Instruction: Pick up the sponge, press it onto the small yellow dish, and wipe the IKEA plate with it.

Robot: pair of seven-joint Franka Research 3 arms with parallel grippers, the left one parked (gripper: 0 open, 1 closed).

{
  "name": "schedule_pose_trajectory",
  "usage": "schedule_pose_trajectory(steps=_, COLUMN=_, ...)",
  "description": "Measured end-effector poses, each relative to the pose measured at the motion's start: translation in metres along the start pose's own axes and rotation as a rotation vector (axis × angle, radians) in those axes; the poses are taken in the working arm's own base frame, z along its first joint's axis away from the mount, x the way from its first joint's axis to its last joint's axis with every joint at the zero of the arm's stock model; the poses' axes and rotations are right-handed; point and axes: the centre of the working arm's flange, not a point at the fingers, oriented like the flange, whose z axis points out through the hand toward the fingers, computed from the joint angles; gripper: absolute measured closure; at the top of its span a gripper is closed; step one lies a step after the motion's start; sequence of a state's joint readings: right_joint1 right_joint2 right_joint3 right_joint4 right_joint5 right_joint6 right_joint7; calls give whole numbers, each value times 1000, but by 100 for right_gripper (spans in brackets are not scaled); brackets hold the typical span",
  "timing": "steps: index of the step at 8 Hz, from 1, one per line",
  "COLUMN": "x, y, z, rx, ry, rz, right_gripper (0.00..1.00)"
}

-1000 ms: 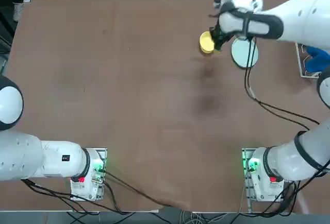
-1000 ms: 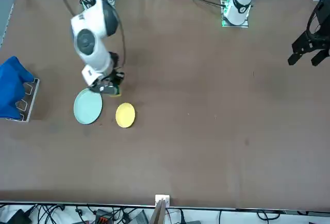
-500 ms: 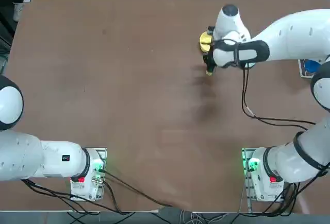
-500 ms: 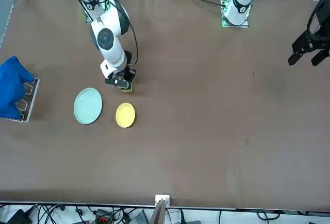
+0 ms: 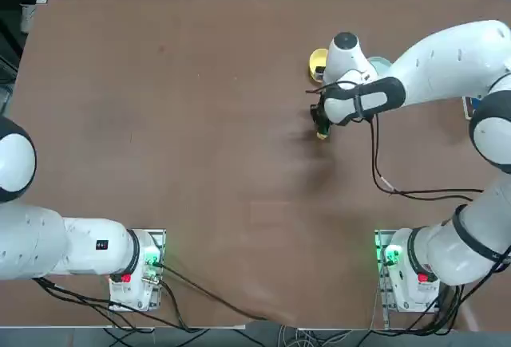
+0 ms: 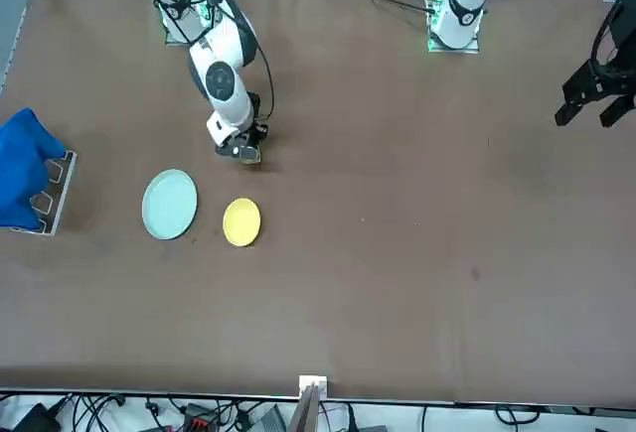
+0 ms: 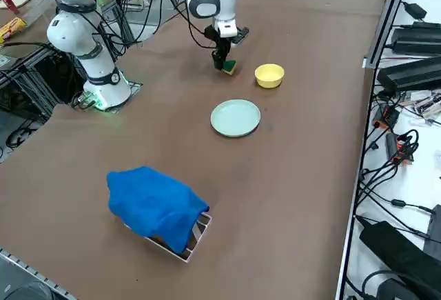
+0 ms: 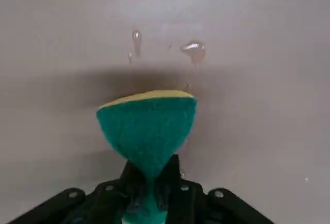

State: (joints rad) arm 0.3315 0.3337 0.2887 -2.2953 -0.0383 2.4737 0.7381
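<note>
while pinched hard at its near end between the fingers of the right gripper point(image 8: 149, 195), sponge point(image 8: 147, 128) squeezed narrow there and flaring wide beyond, green face up toward the wrist camera, yellow layer along the far edge. held low over bare brown table point(image 5: 200, 124), with a few small droplets on the surface just past it. seen from the front, gripper point(image 6: 241, 149) and sponge point(image 6: 248, 157) on the robot's side of both dishes, apart from each. small yellow dish point(image 6: 241, 222) beside ikea plate point(image 6: 169, 205), near each other but not touching, both empty. from the right side, sponge point(image 7: 229, 67) near the yellow dish point(image 7: 269, 75), plate point(image 7: 236, 118) closer to the camera. blue cloth point(image 7: 155, 206) draped over a small tray well away.
</note>
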Motion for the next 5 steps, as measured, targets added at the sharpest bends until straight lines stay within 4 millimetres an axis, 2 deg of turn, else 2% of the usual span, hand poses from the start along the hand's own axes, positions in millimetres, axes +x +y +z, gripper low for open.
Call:
schedule_pose_trajectory(steps=2, x=-7, y=2, z=11, rx=-16, ry=-18, rz=-17, right_gripper=87)
schedule_pose_trajectory(steps=5, x=-13, y=8, z=7, rx=-31, ry=-22, rz=-66, right_gripper=86)
